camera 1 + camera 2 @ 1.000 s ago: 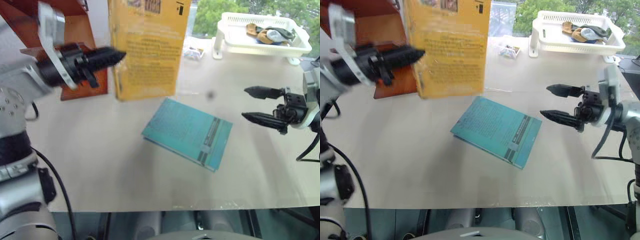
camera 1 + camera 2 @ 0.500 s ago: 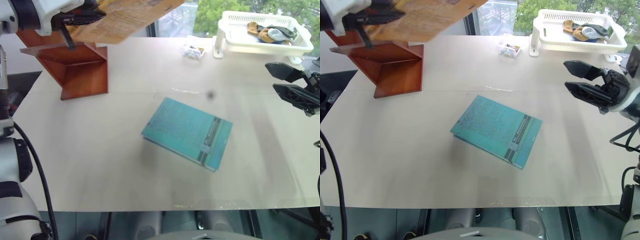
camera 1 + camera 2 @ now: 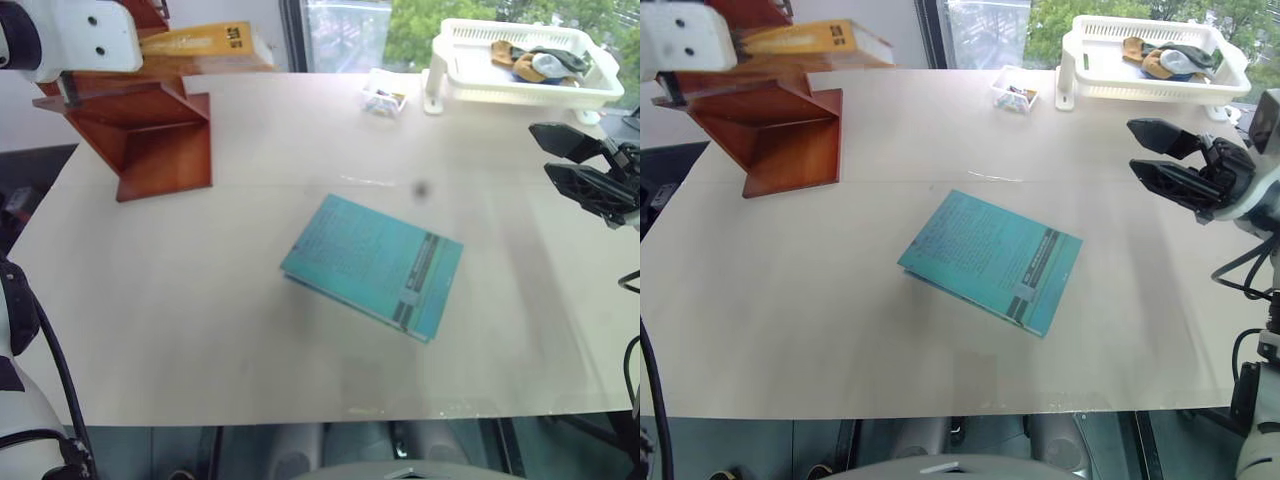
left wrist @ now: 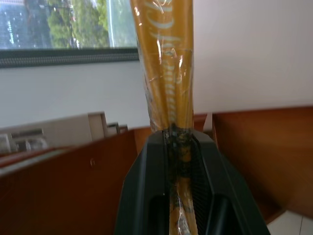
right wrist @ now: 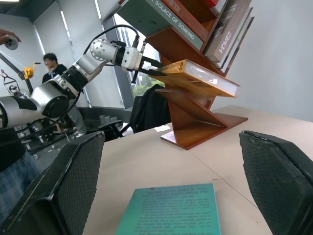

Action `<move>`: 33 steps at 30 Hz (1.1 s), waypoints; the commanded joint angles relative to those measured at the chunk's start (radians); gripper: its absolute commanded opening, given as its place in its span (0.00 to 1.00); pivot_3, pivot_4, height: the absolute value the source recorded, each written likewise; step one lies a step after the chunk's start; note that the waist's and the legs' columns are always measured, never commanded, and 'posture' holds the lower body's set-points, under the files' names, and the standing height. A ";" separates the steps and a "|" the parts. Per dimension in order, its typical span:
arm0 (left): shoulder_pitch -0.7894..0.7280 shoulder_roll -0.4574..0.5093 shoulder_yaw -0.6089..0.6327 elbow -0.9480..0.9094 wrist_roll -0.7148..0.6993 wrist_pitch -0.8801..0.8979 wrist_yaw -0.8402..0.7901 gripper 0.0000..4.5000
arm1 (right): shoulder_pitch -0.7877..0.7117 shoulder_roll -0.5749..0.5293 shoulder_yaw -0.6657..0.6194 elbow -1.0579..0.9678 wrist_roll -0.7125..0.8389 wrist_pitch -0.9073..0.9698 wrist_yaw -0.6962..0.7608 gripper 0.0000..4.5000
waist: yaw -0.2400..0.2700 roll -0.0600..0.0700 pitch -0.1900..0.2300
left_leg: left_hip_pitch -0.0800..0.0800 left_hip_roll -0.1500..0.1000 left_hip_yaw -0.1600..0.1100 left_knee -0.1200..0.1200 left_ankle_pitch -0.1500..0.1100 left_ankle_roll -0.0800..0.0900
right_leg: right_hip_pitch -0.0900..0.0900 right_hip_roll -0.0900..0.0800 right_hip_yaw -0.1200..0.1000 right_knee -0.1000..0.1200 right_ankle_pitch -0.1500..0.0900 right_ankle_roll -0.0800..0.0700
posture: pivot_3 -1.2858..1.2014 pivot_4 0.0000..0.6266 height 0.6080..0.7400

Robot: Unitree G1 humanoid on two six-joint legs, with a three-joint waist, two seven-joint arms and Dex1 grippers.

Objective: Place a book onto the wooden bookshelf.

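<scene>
You have two books in the head views. The yellow-orange book (image 3: 815, 40) is held tilted over a step of the wooden bookshelf (image 3: 770, 125) at the far left of the tabletop (image 3: 840, 300), its spine toward you; from the right wrist view it sits on or just above that sloped step, and you cannot tell whether it is touching. Your left tool (image 4: 182, 147) is clamped on the book's edge, both black fingers (image 4: 146, 196) pressed against the glossy cover in the left wrist view. The second book, a thin teal book (image 3: 990, 258), lies flat near the middle of the tabletop, turned at an angle, well apart from the bookshelf.

Your right tool (image 3: 1170, 155) hangs over the right edge of the tabletop with its two fingers spread and nothing between them, pointing left toward the centre.

One white plastic basket (image 3: 1140, 80) stands at the far right, holding a few small items of tan, grey and dark colour that are too small to name. One small clear packet (image 3: 1012, 92) lies just left of the basket.

In the right wrist view, several more books (image 5: 230, 29) stand tilted on the bookshelf's upper steps, and one person (image 5: 49, 66) stands in the background behind the left arm, with a second person's hand showing at the upper left edge.
</scene>
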 commanded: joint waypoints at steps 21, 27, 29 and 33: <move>-0.084 0.048 -0.027 0.309 0.154 -0.089 0.205 0.76 | 0.016 -0.010 -0.076 -0.019 -0.008 -0.044 -0.012 1.00 | -0.001 0.000 0.000 | -0.002 0.000 0.000 0.002 0.000 0.000 | -0.003 -0.001 -0.001 0.003 0.000 0.000 | 0.52 0.24 1.00; -0.039 0.077 0.014 0.297 0.103 -0.080 0.189 0.76 | 0.015 -0.006 -0.077 -0.012 -0.012 -0.049 -0.013 1.00 | -0.001 0.000 0.000 | -0.002 0.000 0.001 0.003 0.000 0.000 | -0.004 0.000 0.000 0.005 0.000 0.000 | 0.52 0.24 1.00; -0.028 0.084 0.028 0.286 0.086 -0.073 0.178 0.76 | 0.015 -0.006 -0.077 -0.011 -0.013 -0.049 -0.014 1.00 | 0.000 0.000 0.000 | -0.002 0.000 0.001 0.004 0.000 0.000 | -0.004 -0.001 0.000 0.007 0.000 0.000 | 0.52 0.24 1.00; 0.020 0.097 0.099 0.231 -0.011 -0.024 0.089 0.76 | 0.018 -0.007 -0.080 -0.013 -0.013 -0.049 -0.017 1.00 | 0.000 0.000 0.000 | -0.003 0.000 0.001 0.008 0.000 0.000 | -0.004 -0.001 0.000 0.010 0.000 0.000 | 0.52 0.24 1.00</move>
